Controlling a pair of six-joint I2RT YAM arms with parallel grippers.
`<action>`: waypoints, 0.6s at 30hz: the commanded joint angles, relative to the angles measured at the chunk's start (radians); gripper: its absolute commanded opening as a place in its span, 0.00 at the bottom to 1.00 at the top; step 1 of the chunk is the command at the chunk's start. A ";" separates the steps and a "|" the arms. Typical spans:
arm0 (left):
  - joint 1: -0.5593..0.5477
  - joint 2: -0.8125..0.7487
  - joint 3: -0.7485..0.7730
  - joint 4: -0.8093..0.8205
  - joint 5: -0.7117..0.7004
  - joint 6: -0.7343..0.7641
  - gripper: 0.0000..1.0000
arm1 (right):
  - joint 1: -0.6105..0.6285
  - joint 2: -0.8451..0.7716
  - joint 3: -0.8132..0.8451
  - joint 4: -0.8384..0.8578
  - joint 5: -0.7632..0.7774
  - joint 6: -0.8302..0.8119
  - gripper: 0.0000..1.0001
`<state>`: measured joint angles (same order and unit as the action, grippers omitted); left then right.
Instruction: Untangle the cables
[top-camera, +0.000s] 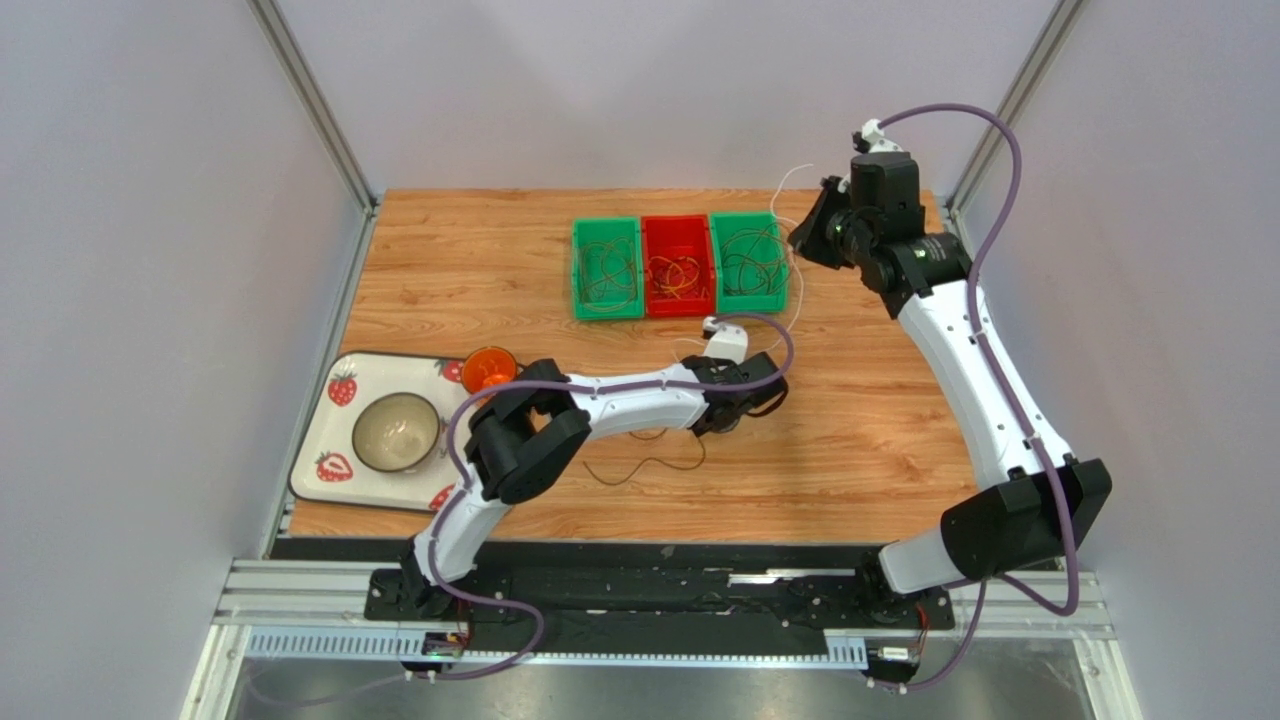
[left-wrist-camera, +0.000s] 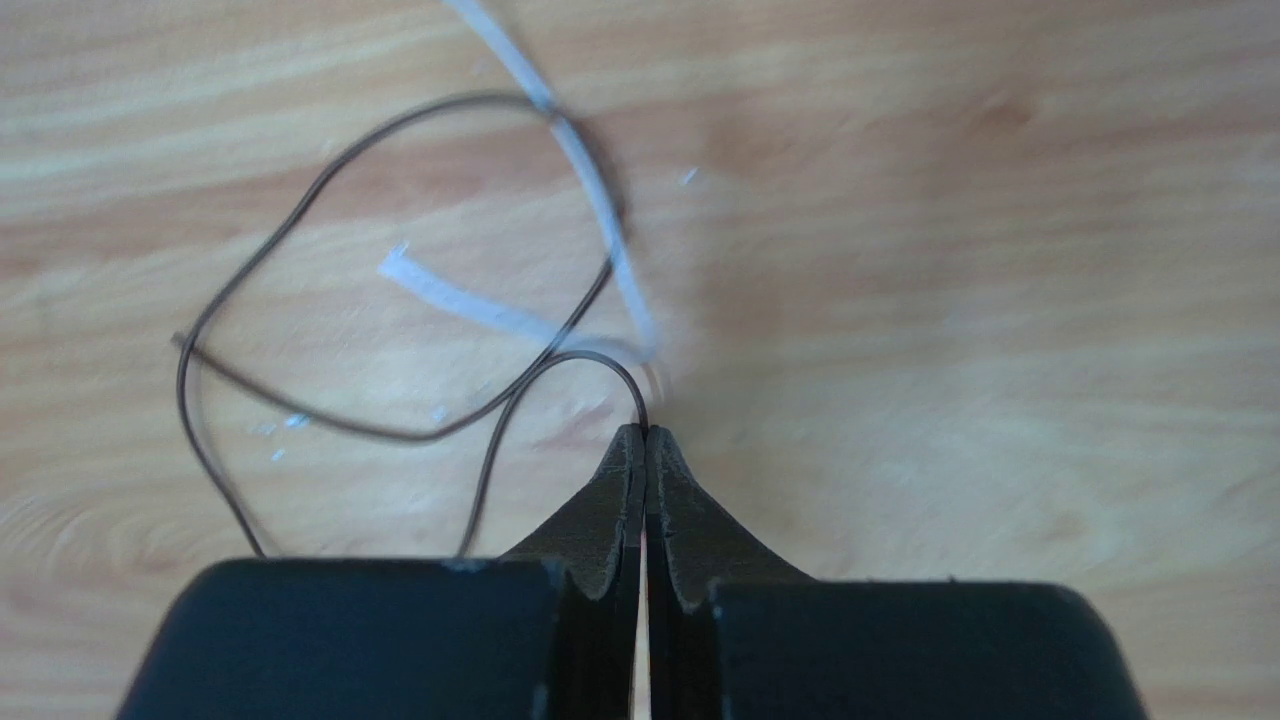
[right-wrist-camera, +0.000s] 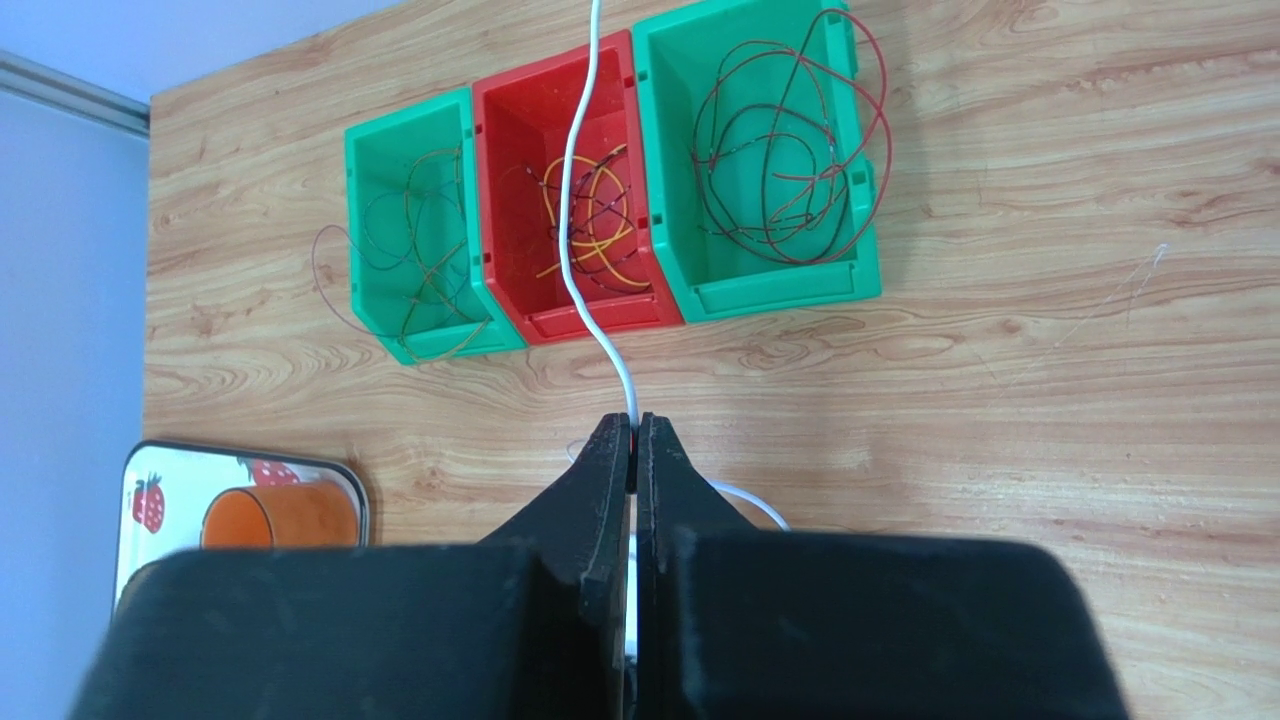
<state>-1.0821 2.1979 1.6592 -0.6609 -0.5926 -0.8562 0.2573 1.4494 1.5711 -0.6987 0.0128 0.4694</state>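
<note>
Left green plastic bin (right-wrist-camera: 451, 339): containing thin brown wires (right-wrist-camera: 418, 240). Middle red plastic bin (right-wrist-camera: 609, 318): containing yellow and orange wires (right-wrist-camera: 609, 225). Right green plastic bin (right-wrist-camera: 781, 285): containing dark red wires (right-wrist-camera: 781, 150).

Left gripper (left-wrist-camera: 646, 438): fingers pressing together, pinching single brown wire (left-wrist-camera: 571, 357) lying looped on wooden table (left-wrist-camera: 977, 225).

Right gripper (right-wrist-camera: 634, 435): fingers clamping whitish wire (right-wrist-camera: 579, 225), hanging beside bins.

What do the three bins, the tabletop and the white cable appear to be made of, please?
Bins: probably moulded plastic; glossy green and red walls of even colour.
Tabletop: wood or wood-look laminate; visible grain, satin sheen.
White cable: seemingly plastic-sheathed wire; smooth, thin, bending in soft curves.
</note>
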 joint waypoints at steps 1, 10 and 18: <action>0.004 -0.211 -0.134 -0.057 0.104 0.072 0.00 | -0.041 0.011 0.085 0.030 -0.056 0.034 0.00; 0.022 -0.749 -0.383 -0.193 0.035 0.226 0.00 | -0.059 0.164 0.469 -0.057 -0.065 0.052 0.00; 0.080 -0.951 -0.554 -0.310 -0.047 0.143 0.00 | -0.101 0.272 0.877 -0.156 -0.027 0.035 0.00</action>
<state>-1.0271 1.2877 1.2015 -0.8642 -0.5930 -0.6846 0.1921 1.7161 2.3074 -0.8158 -0.0284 0.5079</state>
